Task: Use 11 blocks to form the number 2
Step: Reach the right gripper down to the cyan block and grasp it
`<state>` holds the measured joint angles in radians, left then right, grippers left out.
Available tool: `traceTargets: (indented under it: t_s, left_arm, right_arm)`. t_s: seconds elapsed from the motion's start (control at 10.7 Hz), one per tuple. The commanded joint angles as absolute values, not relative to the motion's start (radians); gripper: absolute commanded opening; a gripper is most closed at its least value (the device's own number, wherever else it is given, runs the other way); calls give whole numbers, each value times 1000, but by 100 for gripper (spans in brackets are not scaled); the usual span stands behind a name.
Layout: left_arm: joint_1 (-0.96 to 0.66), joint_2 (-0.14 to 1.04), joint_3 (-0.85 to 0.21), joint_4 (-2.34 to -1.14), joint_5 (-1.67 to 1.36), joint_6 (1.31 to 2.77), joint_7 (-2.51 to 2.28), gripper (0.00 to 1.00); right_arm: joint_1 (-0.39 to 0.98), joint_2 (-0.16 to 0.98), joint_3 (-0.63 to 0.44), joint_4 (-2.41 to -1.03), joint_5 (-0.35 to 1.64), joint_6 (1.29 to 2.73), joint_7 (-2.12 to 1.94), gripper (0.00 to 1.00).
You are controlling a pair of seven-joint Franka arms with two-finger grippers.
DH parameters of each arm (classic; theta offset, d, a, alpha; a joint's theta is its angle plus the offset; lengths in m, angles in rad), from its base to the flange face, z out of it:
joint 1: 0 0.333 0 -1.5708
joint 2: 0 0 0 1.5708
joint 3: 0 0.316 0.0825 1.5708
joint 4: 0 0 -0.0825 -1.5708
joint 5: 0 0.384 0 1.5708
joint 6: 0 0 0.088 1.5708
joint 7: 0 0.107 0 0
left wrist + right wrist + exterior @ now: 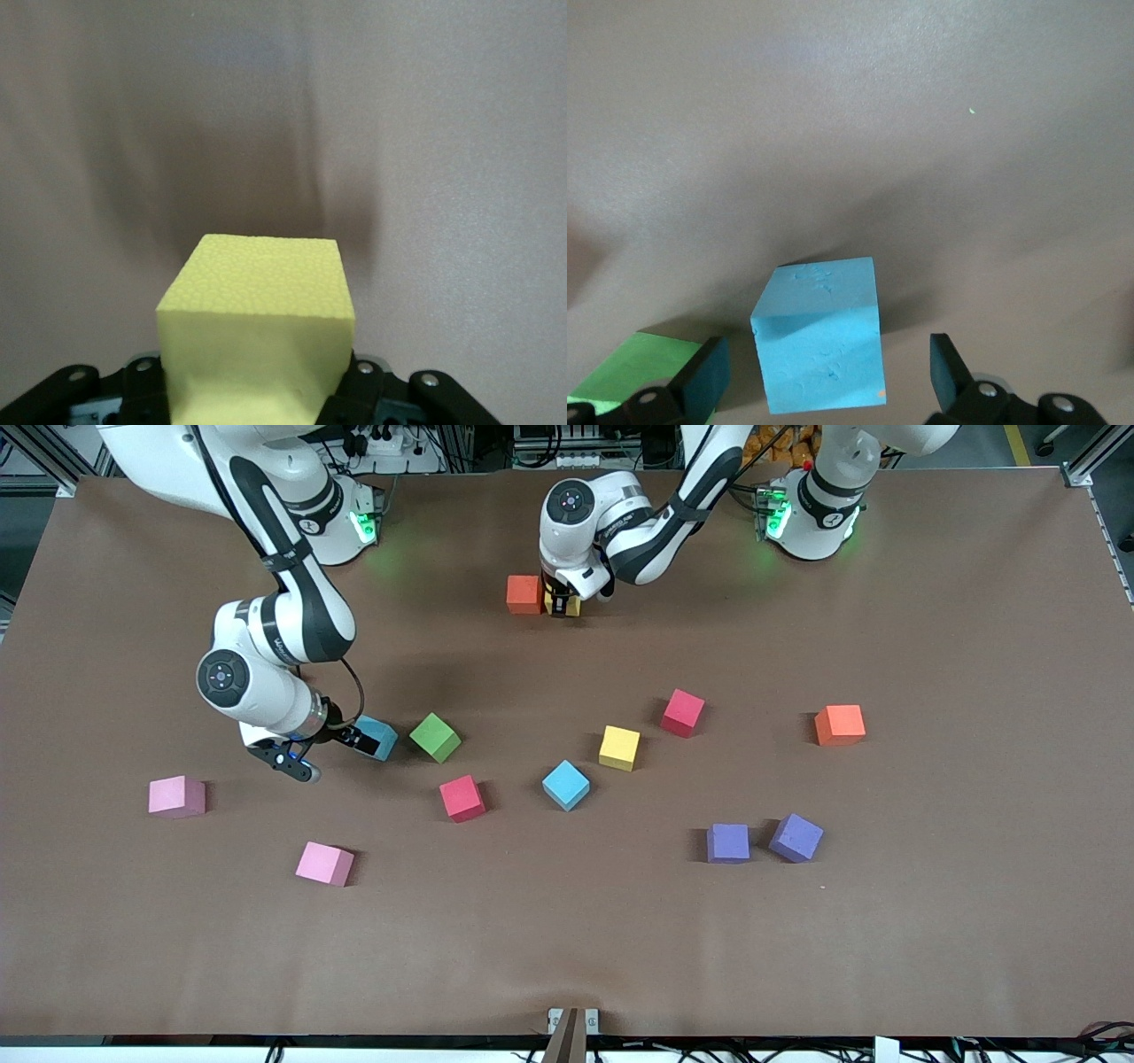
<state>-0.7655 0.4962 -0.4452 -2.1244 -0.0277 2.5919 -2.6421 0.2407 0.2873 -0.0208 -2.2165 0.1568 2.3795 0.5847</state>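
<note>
Blocks: we see left gripper (562, 602) clamped on yellow block (257, 341) beside orange block (524, 594); right gripper (828, 376) spread around light blue block (821, 341).

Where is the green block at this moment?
The green block lies on the table toward the right arm's end, beside the light blue block framed by the open right gripper.

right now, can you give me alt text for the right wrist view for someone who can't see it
A light blue block sits on the brown table between the open fingers of the right gripper, which has not closed on it. A corner of a green block shows beside it.
</note>
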Motion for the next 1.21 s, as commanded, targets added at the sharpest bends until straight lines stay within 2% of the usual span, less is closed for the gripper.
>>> traceTargets:
  t_s: [0.0,0.74,0.93,1.12]
  left_arm:
    - [-784,502,-437,-2114,2,2609,-2684,0]
    - [-795,525,-436,-2098,6,2623,-2688,0]
    - [-796,525,-433,-2098,6,2623,-2688,0]
    - [-796,525,-433,-2097,6,2623,-2688,0]
  right_arm:
    - [259,308,-20,-2217,152,2402,589,100]
    - [282,351,-20,-2243,149,2457,568,100]
    - [281,359,-20,-2249,149,2460,535,94]
    - [284,368,-20,-2249,150,2471,535,79]
